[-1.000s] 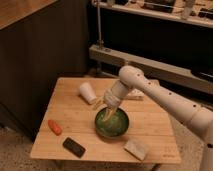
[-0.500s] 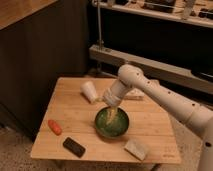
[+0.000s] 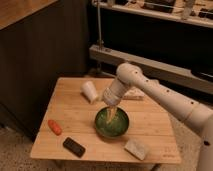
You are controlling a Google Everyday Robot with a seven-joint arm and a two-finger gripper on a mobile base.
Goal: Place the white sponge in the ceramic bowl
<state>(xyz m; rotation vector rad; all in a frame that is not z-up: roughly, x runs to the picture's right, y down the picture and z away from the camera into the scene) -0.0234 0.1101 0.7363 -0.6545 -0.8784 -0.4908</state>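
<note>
While reaching in from the right on a long white arm [image 3: 165, 97], hangs the hand [image 3: 113, 114] tip-down over the bowl [image 3: 111, 135], well above the rim and not dipping into the glossy green hollow. Is partly open, not clenched. Bends the arm at a rounded elbow high behind the bowl, then drops the wrist steeply toward it. Finds the sponge [image 3: 136, 148] outside the bowl: flat on the worktop [image 3: 150, 122], just beside the bowl at its front right, close to the front edge, apart from the hand. Shows as an off-white, faintly speckled block, set at a slant to the worktop's edge. Finds the bowl near the middle of the worktop, upright, dark green outside. Has a white cup [image 3: 90, 91] tipped on its side behind and left of the bowl, near the wrist; touching or not, cannot tell. Has an orange lump [image 3: 55, 127] far left, well apart from the bowl, and a black slab [image 3: 74, 147] lying flat in front of it, between lump and bowl but nearer the front edge. Half hides a pale tan thing [image 3: 134, 93] behind the arm, too unclear to name. Sets the worktop, light wooden planks, on a speckled floor, with a dark cabinet wall to the left and a grey metal rail behind.
</note>
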